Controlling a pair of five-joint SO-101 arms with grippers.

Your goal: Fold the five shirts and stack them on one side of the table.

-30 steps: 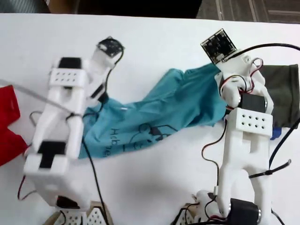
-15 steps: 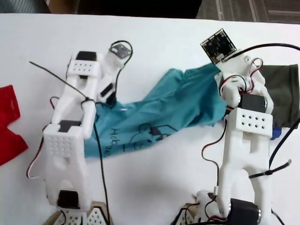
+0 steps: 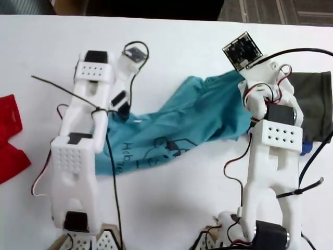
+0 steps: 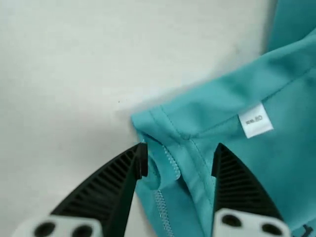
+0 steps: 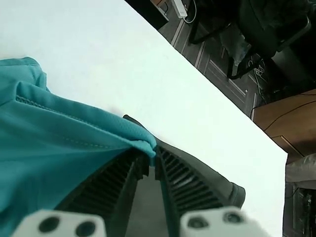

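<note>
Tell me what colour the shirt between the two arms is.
The shirt is teal with dark print, clearest in the high view.

Overhead, two close wrists; shirt (image 3: 197, 112) shared

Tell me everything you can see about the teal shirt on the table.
The teal shirt is thin, soft-looking knit with stitched hems, a small white label at a seam and a dark line drawing. It lies rumpled and unfolded, stretched slantwise across the white table between the arms. The right gripper is shut on one edge; the open left gripper straddles a hem corner.
</note>
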